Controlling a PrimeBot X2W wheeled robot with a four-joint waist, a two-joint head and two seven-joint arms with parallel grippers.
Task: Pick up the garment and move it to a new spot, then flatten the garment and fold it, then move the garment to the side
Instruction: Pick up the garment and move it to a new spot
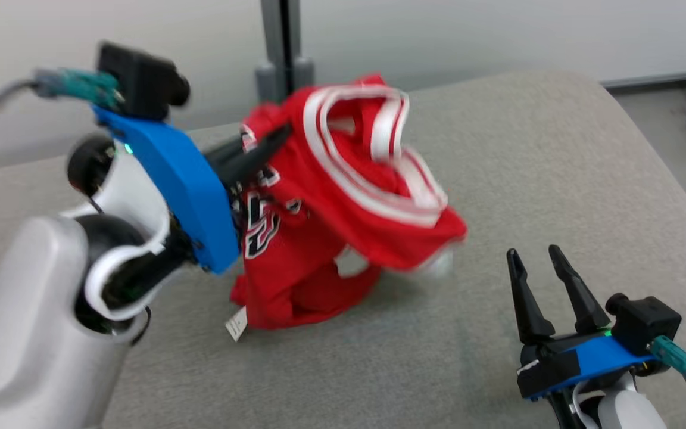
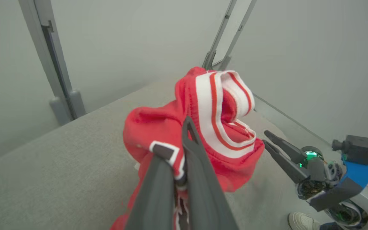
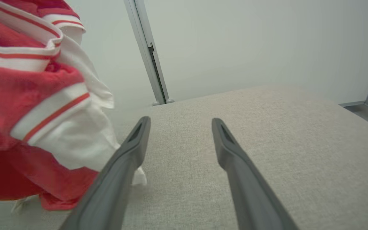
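We see left gripper raised, fingers clamped together on red garment. Garment hangs bunched over left-centre of grey table, lowest folds at or near surface. Our right gripper sits low at right, fingers apart, empty, near garment.

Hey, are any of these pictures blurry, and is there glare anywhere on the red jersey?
Head view: motion blur smears the red jersey, worst on its white trim; the right gripper is crisp. Left wrist view: jersey fairly sharp, the grey post leans from wide-angle distortion. Right wrist view: jersey slightly soft; light even, no glare.
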